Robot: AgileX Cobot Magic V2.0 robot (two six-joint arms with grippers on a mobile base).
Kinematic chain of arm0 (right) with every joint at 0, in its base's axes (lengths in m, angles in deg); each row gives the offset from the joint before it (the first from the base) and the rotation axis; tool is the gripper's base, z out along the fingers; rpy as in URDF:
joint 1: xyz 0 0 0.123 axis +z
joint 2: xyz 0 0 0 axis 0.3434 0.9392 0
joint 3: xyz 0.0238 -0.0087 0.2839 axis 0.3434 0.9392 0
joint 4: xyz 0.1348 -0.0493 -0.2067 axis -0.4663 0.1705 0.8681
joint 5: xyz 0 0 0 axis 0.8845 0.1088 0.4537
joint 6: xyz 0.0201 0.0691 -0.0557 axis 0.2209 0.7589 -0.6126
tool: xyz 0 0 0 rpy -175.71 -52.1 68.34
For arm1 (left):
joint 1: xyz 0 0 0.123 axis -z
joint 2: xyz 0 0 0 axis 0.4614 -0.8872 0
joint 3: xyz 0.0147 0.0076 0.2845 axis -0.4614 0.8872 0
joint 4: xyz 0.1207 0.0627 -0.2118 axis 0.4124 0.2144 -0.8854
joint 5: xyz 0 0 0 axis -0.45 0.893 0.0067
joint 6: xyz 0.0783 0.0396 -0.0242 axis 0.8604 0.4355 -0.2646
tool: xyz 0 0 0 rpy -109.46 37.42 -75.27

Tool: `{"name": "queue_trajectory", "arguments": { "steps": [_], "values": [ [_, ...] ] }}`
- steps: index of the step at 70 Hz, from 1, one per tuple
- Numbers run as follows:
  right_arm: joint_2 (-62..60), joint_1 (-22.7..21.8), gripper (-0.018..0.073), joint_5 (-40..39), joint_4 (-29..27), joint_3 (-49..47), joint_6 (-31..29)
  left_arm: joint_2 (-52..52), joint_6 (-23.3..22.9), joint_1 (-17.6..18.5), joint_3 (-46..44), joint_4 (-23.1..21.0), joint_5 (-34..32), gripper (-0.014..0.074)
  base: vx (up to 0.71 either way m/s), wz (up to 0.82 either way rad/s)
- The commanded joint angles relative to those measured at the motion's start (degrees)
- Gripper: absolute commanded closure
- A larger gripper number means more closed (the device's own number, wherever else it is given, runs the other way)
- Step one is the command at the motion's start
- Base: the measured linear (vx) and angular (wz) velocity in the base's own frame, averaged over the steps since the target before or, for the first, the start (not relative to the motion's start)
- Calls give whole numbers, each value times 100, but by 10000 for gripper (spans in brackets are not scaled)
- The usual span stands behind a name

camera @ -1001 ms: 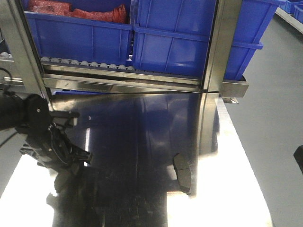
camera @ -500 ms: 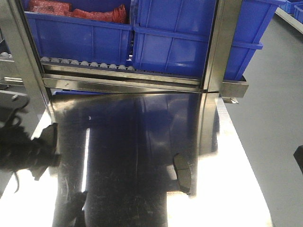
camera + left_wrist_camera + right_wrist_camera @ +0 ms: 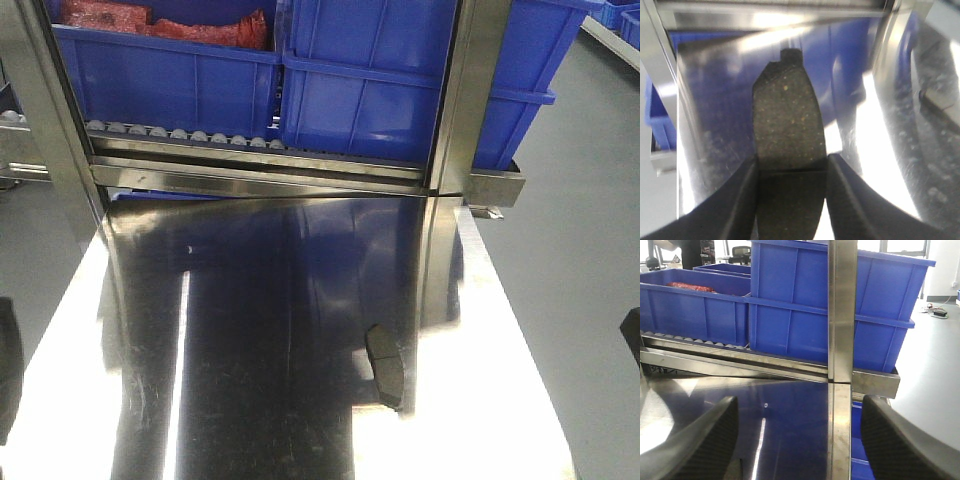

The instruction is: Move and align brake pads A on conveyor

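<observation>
The steel table (image 3: pixel 250 330) fills the front view, with blue bins (image 3: pixel 380 90) on the rack behind it. A roller conveyor shows under the bins. The right gripper (image 3: pixel 800 410) hangs wide open at the table's near right side, with nothing between its jaws. The left gripper (image 3: pixel 792 165) is closed on 1 pad (image 3: pixel 787 110). Its 2 fingers (image 3: pixel 740 200) press the long edges at about the centre groove, and the tabbed end points away from the wrist. A 2nd pad (image 3: pixel 386 368) lies loose on the table's right half, with no gripper near it in the front view.

The step in hand looks like carrying the held pad to the conveyor. To do it well, I judge:
- Squeeze firmly, since only thin edges are gripped.
- Travel level so the pad cannot pivot.
- Lower it flat with its long axis matching the intended row.
- Release only once it rests.
</observation>
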Motion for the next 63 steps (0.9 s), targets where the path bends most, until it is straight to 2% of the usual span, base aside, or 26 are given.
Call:
{"name": "queue_trajectory", "arguments": {
  "steps": [1,11,63],
  "values": [
    [34,4,72,-438,31,-155,3,426,-2,30,-10,-44,-516,603,0,0],
    [34,4,72,-438,31,-155,3,711,-7,30,17,-23,-490,603,0,0],
    [34,4,72,-438,31,-155,3,712,-7,30,17,17,-490,603,0,0]
  ]
}}
